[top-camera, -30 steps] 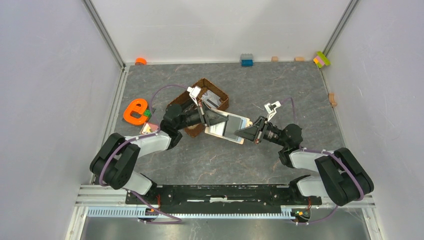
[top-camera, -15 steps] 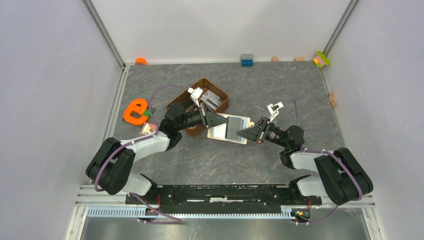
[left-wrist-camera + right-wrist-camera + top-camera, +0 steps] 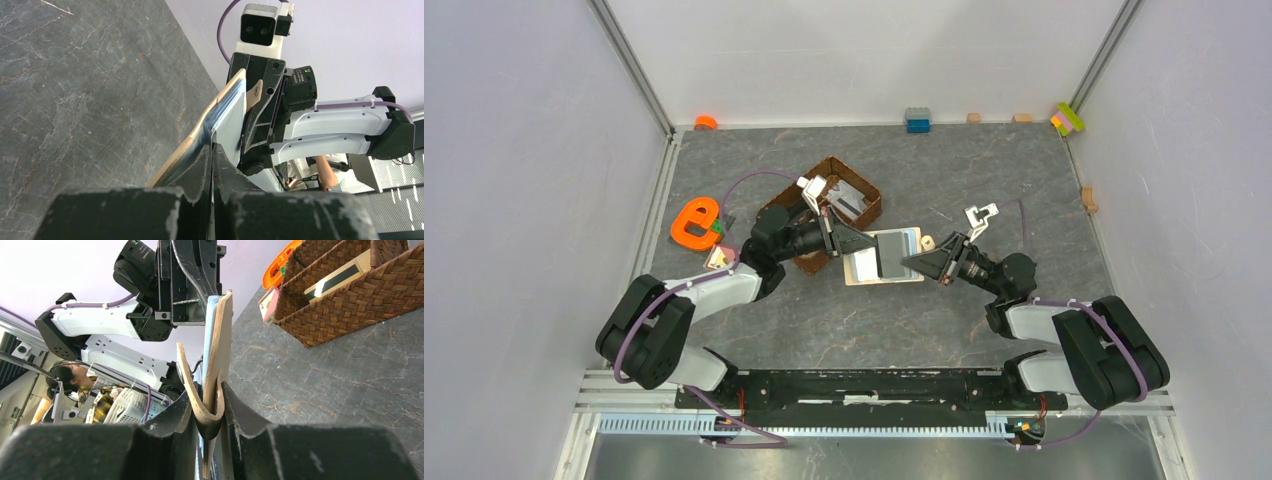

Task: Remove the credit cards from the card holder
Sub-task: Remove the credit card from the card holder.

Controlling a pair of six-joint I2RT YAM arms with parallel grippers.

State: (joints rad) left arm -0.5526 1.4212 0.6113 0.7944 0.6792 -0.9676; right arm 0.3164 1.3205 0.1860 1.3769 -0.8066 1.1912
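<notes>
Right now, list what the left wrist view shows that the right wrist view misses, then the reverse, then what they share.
Left wrist only: the right arm's wrist camera. Right wrist only: the wicker basket and the orange toy. Both: the card holder, edge-on, gripped by the right claw, the left claw shut at its inner pocket, over the grey table.

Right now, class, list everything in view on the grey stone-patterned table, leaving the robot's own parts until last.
beige folding card holder: one, tan, mid-table, between both grippers
small pinkish card: one, pink, beside the basket
brown wicker basket: one, brown, behind the left gripper
orange letter-shaped toy: one, orange, left side
small blocks: several, blue-grey, tan, orange, multicoloured, back and right edges
left gripper: one, black, shut at the holder's inner pocket
right gripper: one, black, clamping the holder's edge
</notes>
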